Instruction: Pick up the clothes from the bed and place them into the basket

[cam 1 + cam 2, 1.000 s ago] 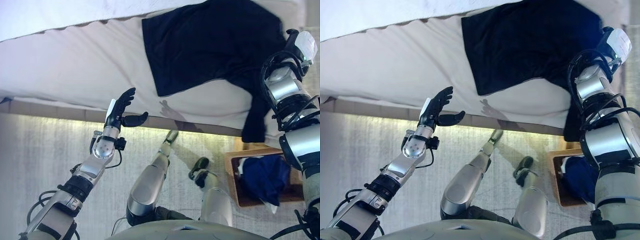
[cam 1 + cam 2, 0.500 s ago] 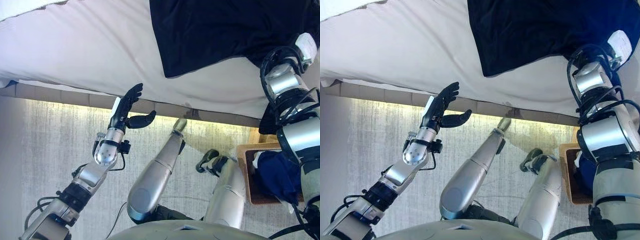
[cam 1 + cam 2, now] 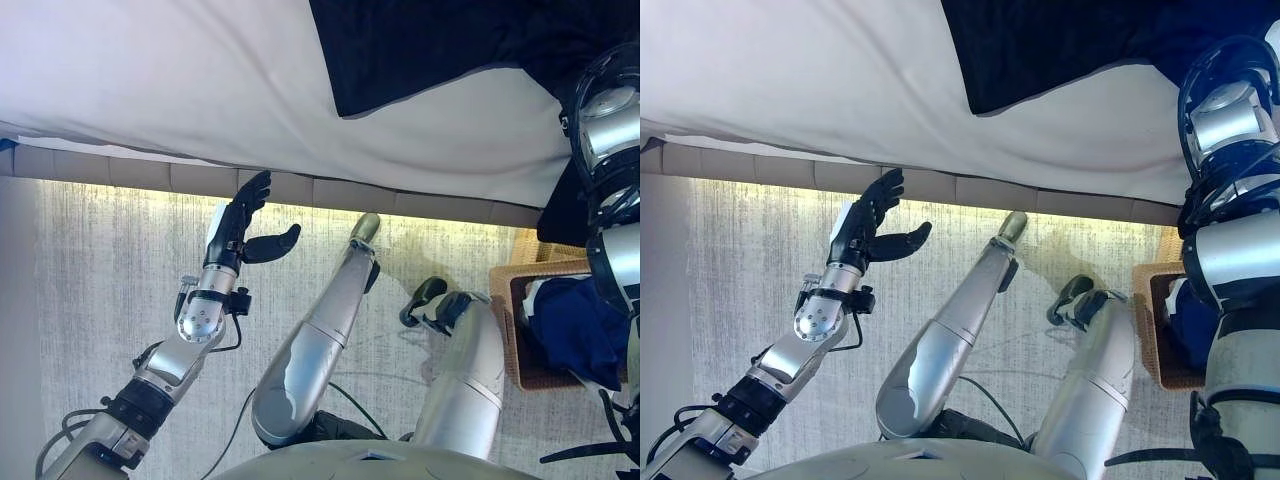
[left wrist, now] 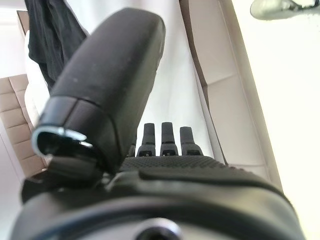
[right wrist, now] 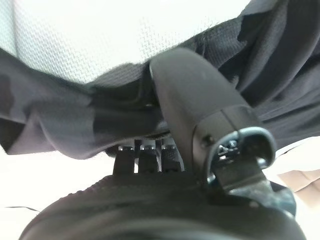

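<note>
Dark garment (image 3: 450,45) over bed edge (image 3: 300,185)

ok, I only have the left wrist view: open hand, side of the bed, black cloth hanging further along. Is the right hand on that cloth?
Observer: Yes. In the right wrist view the right hand has its thumb and fingers just starting to close on the black garment.
Operator: Where's the basket?
Observer: The basket stands at the robot's right, just below the edge of the bed.
Operator: Empty?
Observer: No, blue clothing lies in it.
</note>
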